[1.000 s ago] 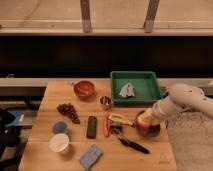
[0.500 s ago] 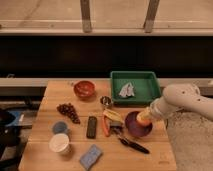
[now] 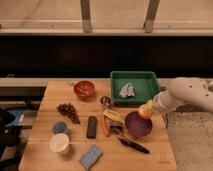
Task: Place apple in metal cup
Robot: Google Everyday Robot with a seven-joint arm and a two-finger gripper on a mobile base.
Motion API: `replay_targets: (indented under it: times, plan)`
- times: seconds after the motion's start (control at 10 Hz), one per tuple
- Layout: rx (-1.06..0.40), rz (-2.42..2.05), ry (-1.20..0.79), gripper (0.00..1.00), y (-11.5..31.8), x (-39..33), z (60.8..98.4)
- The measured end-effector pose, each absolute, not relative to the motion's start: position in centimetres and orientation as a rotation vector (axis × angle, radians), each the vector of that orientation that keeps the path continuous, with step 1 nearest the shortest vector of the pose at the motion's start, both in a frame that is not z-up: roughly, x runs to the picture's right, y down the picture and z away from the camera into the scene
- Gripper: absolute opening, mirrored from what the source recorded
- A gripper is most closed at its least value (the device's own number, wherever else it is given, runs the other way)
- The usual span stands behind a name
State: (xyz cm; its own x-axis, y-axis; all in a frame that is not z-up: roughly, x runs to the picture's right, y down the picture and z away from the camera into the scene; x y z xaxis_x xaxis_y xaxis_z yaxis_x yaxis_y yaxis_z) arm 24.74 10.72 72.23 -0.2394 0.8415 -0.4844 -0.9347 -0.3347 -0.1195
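The apple is a small yellow-orange shape held at the tip of my gripper, just above the right rim of a purple bowl. The white arm reaches in from the right edge. The gripper is shut on the apple and partly covers it. The metal cup is a small silver cylinder that stands upright on the wooden table, to the left of the gripper and just left of the green tray. The cup stands apart from the gripper.
A banana and an orange-handled tool lie between cup and purple bowl. An orange-red bowl, dark grapes, a black remote, a white cup, a blue sponge and a black-handled tool are spread about. A crumpled white thing lies in the tray.
The gripper was down in the purple bowl. It has risen up and to the right with the apple, and the bowl now looks empty.
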Motion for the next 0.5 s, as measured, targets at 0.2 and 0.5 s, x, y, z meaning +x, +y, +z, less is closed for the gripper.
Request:
replay_targets:
  times: [0.2,0.5]
  plan:
    - [-0.625,1.805,0.170,0.17,8.9,23.0,72.7]
    - [-0.746,1.689,0.113,0.17,6.3,18.1,74.9]
